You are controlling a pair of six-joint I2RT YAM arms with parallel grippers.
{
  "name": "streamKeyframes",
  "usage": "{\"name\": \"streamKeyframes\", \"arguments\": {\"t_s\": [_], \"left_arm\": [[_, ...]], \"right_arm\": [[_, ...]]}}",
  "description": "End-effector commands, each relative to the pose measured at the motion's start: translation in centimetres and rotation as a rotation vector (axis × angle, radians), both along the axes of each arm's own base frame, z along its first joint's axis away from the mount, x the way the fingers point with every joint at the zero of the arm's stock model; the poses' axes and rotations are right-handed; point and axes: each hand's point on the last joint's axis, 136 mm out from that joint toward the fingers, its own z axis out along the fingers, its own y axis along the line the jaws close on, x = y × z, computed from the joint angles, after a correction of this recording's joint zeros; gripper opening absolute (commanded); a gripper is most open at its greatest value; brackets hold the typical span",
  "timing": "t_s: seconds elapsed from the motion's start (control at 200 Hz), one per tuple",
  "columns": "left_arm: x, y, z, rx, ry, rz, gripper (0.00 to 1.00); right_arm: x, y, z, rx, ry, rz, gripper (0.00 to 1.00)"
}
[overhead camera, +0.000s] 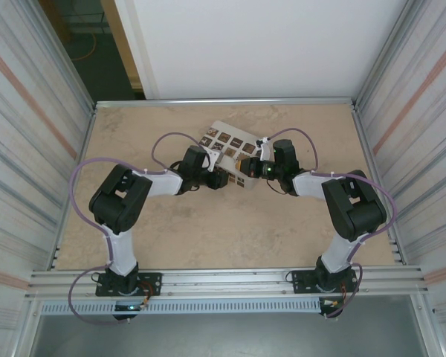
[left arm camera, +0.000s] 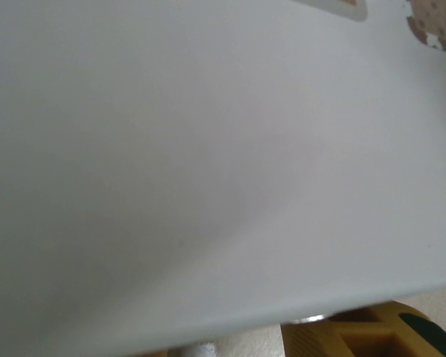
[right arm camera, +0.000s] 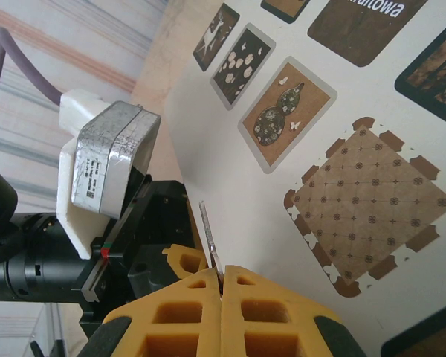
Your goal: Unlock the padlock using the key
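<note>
Low centre in the right wrist view, the right gripper [right arm camera: 221, 282] pinched a thin silvery metal key [right arm camera: 209, 234] just beside the white, brown-patterned box [right arm camera: 230, 178]. The left gripper [overhead camera: 223, 178] was partly open.

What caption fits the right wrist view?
Right tool shut on a thin key, beside the white patterned box.
</note>
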Motion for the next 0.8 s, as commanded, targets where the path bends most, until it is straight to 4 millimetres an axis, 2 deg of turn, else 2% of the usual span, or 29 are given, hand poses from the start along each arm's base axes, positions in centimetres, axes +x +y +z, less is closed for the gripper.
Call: {"name": "streamKeyframes", "arguments": {"t_s": [0.0, 0.296, 0.501, 0.611, 0.792], "left_arm": [[1.3, -0.7, 0.7, -0.009, -0.032, 0.024, 0.41], [1.9, -0.5, 0.6, -0.001, -0.011, 0.077, 0.40], [2.2, -0.2, 0.3, 0.018, 0.004, 0.108, 0.30], [2.2, -0.3, 0.5, 0.017, 0.000, 0.110, 0.24], [1.7, -0.7, 1.4, -0.022, 0.004, 0.106, 0.22]], "right_arm": [[-0.2, 0.4, -1.2, -0.031, 0.017, 0.011, 0.00], [-0.3, 0.5, -1.2, -0.034, 0.016, 0.011, 0.00], [-0.3, 0.7, -1.1, -0.028, 0.016, 0.010, 0.00], [-0.2, 1.0, -0.2, -0.004, 0.003, 0.014, 0.00], [-0.3, 0.9, 2.1, 0.015, -0.041, 0.018, 0.00]]}}
